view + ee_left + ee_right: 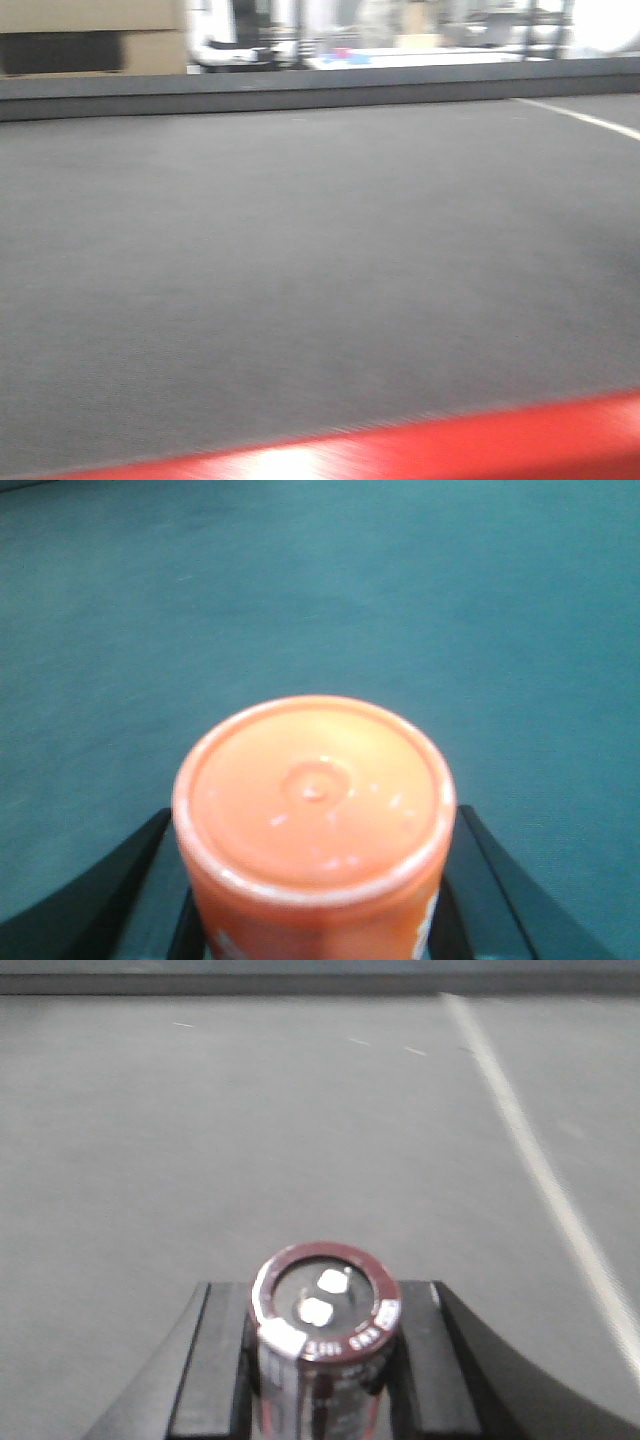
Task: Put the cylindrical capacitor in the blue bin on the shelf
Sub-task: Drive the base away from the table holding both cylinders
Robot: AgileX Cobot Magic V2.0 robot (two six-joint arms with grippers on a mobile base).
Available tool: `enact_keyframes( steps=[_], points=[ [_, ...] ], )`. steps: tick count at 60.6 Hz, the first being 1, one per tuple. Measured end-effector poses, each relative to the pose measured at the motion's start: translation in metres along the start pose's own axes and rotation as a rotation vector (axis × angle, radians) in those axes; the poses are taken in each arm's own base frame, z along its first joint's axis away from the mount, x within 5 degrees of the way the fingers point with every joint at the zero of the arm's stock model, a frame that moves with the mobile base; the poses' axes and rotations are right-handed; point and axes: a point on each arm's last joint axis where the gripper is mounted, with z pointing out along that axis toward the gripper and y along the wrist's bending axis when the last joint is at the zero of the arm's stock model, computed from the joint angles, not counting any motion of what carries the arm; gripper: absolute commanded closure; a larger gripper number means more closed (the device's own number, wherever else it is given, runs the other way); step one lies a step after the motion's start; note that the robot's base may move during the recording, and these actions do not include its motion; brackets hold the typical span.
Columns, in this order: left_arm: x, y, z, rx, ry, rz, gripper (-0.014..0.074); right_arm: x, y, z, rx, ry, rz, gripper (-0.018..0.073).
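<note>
The cylindrical capacitor (325, 1295) stands between the black fingers of my right gripper (325, 1360), which is shut on it. Its dark end, with a maroon rim and two pale terminals, faces the camera. My left gripper (315, 910) is shut on an orange cylindrical object (315, 790), whose round end fills the lower middle of the left wrist view. A black finger (110, 890) shows on either side of it. The blue bin and the shelf are out of view. Neither gripper shows in the front view.
A grey matte surface (320, 260) fills the front view, with a red edge (420, 450) along the bottom. A white line (530, 1160) runs along its right side. A dark raised ledge (300, 90) bounds the far side, with blurred cardboard boxes (90, 35) beyond.
</note>
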Motion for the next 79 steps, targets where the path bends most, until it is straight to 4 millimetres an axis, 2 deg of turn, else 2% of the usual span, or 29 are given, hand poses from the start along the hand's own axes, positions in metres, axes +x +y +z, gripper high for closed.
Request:
enact_keyframes(
  steps=[79],
  points=[
    [-0.0002, -0.0002, 0.0003, 0.002, -0.001, -0.001, 0.0708, 0.0001, 0.0, 0.0, 0.0, 0.001, 0.0, 0.0629]
  ],
)
